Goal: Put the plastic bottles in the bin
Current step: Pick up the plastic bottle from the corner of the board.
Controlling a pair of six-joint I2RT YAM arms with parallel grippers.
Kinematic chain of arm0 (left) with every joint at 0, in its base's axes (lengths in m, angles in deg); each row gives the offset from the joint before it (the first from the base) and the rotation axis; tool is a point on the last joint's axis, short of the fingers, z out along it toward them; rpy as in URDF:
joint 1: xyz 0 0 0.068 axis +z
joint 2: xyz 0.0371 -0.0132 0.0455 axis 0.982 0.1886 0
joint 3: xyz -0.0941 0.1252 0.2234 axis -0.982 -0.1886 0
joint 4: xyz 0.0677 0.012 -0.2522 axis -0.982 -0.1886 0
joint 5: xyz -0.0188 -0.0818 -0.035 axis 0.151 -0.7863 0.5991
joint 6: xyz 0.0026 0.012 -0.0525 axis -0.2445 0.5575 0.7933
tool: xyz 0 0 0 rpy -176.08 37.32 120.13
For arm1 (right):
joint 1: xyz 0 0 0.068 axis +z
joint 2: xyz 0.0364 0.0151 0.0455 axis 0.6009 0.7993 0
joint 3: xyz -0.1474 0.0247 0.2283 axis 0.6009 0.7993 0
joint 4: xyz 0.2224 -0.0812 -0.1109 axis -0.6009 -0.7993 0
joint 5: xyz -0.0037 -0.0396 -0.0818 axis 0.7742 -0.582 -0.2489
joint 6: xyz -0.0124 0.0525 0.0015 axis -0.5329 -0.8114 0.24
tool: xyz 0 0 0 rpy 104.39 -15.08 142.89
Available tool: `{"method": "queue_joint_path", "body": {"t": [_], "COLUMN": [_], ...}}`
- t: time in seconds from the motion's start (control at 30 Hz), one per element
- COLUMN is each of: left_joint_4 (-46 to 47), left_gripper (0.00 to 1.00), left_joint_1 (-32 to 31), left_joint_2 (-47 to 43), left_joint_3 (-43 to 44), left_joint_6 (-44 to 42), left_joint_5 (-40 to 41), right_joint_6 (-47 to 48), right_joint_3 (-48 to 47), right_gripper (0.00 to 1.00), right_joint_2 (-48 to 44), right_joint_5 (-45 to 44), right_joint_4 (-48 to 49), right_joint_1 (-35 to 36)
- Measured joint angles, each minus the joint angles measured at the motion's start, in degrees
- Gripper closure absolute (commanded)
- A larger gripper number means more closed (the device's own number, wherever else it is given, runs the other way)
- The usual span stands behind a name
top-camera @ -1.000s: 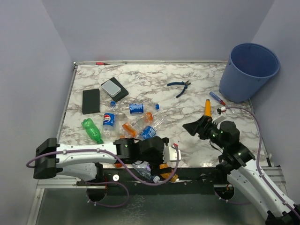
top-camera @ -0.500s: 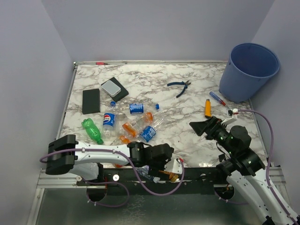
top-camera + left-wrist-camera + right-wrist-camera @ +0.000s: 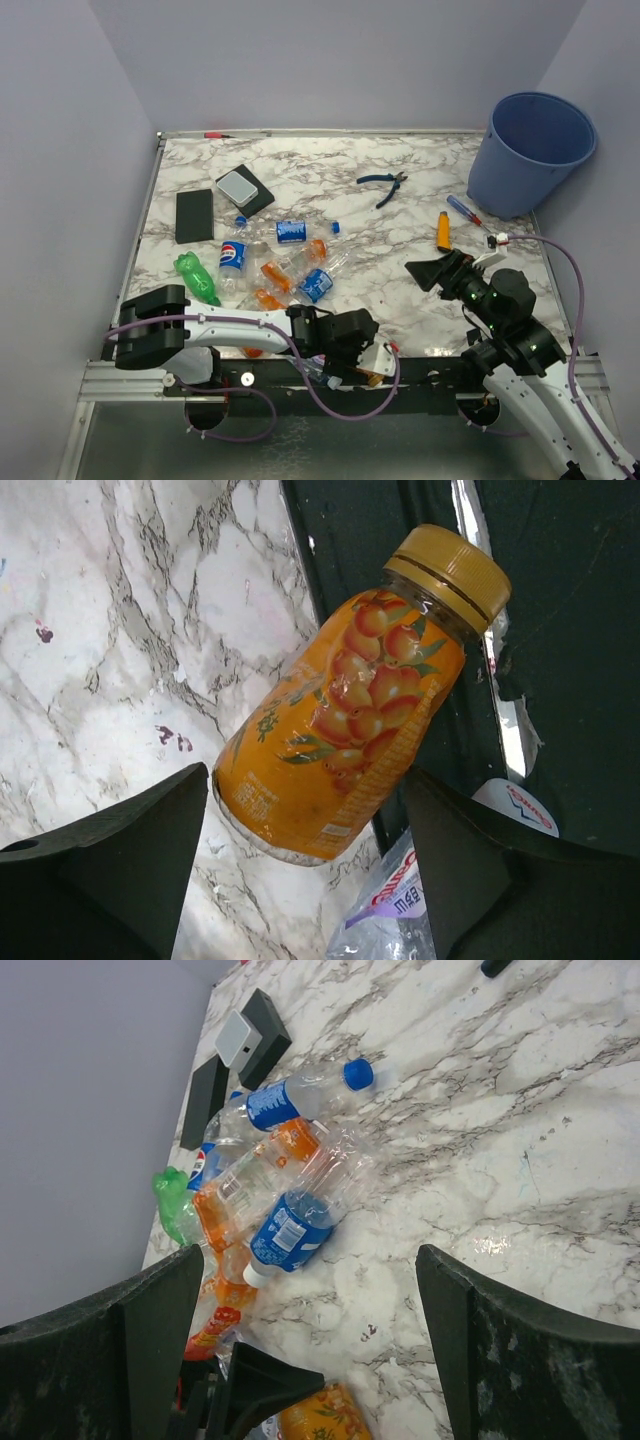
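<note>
An orange juice bottle [image 3: 350, 700] with a yellow cap lies tilted across the table's near edge. My left gripper [image 3: 305, 780] straddles its base, one finger on each side with only slim gaps, so it is open. A crushed clear bottle [image 3: 400, 910] lies just below it. In the top view this gripper [image 3: 362, 362] is at the front edge. Several more plastic bottles [image 3: 270, 255] are heaped left of centre, among them a green one [image 3: 197, 277] and a blue-labelled one [image 3: 290, 1230]. My right gripper [image 3: 425, 272] hangs open and empty. The blue bin [image 3: 530, 150] stands at the far right corner.
Blue pliers [image 3: 383, 184] lie mid-table. An orange-handled tool [image 3: 443, 230] and a screwdriver [image 3: 462, 210] lie near the bin. A flat black slab [image 3: 194, 215] and a black box with a grey top [image 3: 243, 190] sit at the left. Walls close in on three sides.
The left arm has come down at the near edge, and its jaws have narrowed around the orange juice bottle. The right arm shifted slightly right, then held still.
</note>
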Motion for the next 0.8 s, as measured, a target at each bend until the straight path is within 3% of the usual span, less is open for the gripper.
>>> {"method": "queue_joint_path", "body": {"t": [0.27,0.53,0.6,0.67,0.8], "left_joint_4": [4.3,8.1,9.1,10.0,11.5], "left_gripper": [0.16,0.22,0.16,0.02,0.01], "left_joint_1": [0.0,-0.1,-0.3,-0.4,-0.8], "left_joint_2": [2.1,3.9,4.2,4.4,5.0], "left_joint_3": [0.0,0.0,0.0,0.0,-0.2], "left_joint_6": [-0.5,-0.9,-1.0,-1.0,-1.3], "left_joint_5": [-0.5,-0.7,-0.7,-0.7,-0.6], "right_joint_6": [0.0,0.0,0.0,0.0,0.0], "right_joint_3": [0.0,0.0,0.0,0.0,0.0], "right_gripper": [0.09,0.09,0.09,0.09,0.09], "right_joint_2": [-0.2,-0.2,-0.2,-0.2,-0.1], "right_joint_5": [-0.1,-0.3,-0.3,-0.3,-0.3], "right_joint_4": [-0.4,-0.4,-0.4,-0.4,-0.4], "right_joint_1": [0.0,0.0,0.0,0.0,0.0]}}
